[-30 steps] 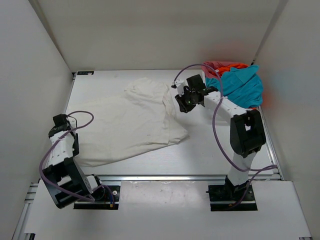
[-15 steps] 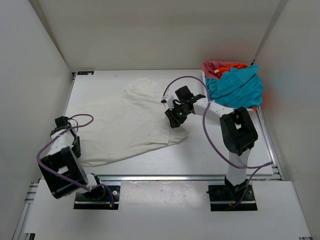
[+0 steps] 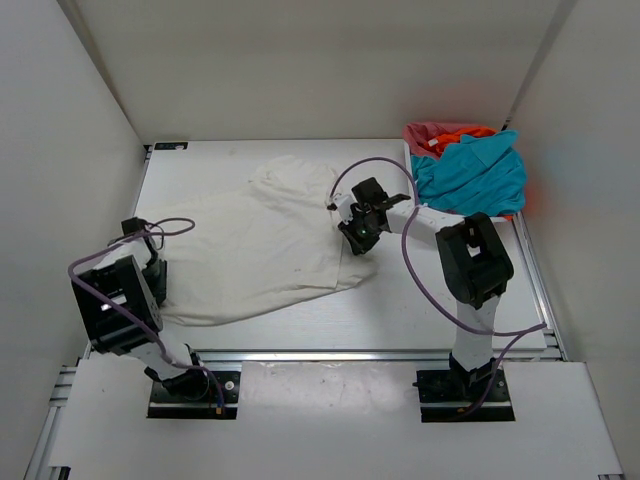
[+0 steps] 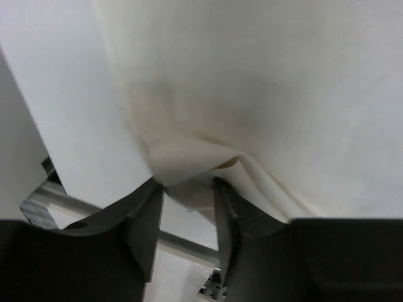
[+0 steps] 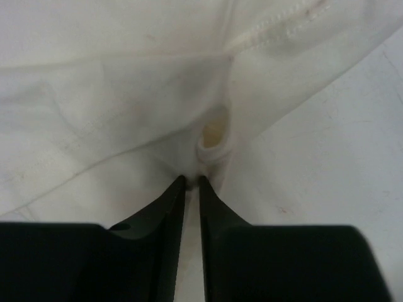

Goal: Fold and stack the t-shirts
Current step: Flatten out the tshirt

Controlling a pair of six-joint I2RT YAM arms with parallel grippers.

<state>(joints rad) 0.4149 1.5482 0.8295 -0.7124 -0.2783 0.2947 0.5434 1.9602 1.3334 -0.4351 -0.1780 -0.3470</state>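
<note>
A pale grey desk fills the floor of a white enclosure. A plain back wall rises behind it, with slanting side walls to the left and right. At the desk's far-left corner sits a small dark fitting. Along the near edge runs an aluminium rail, and in front of it lies a flat white panel. Seen close from the right wrist, the desk surface shows a few faint specks.

No text, label, brand or number is legible anywhere.
</note>
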